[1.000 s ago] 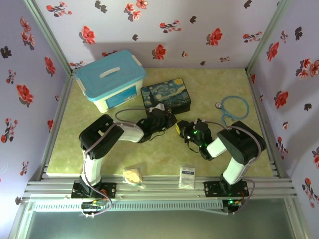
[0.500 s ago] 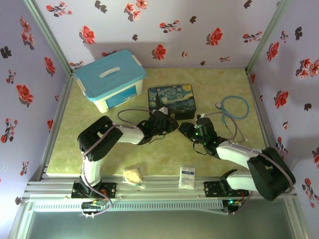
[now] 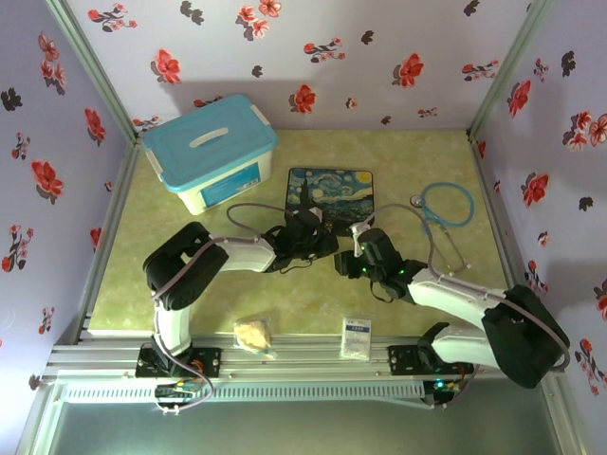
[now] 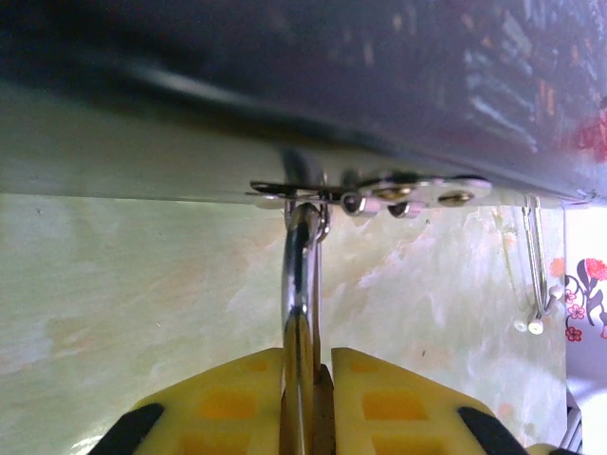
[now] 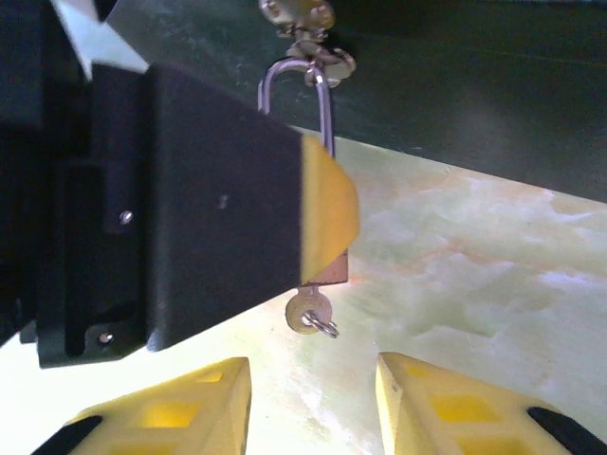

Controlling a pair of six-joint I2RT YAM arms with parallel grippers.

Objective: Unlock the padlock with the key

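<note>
The brass padlock (image 5: 329, 273) hangs by its silver shackle (image 4: 302, 275) from the hasp (image 4: 379, 192) of the dark-blue starry-night tin (image 3: 332, 194). My left gripper (image 4: 308, 355) is shut on the padlock, its yellow fingers pressed against both sides. In the right wrist view its black, yellow-tipped finger (image 5: 237, 209) hides most of the lock body. The key (image 5: 307, 310) sticks out of the padlock's underside, its round head and small ring showing. My right gripper (image 5: 313, 398) stands open just below the key, touching nothing. In the top view both grippers meet in front of the tin, left (image 3: 318, 242) and right (image 3: 353, 258).
A white box with a blue lid (image 3: 213, 156) stands at the back left. A blue stethoscope (image 3: 446, 209) lies right of the tin. Near the front rail lie a white packet (image 3: 357, 336) and a crumpled pale lump (image 3: 252, 335).
My right gripper has opened, and its arm has stretched out low with the elbow swung to the right. The tin has shifted to the right. The left gripper keeps its grip.
</note>
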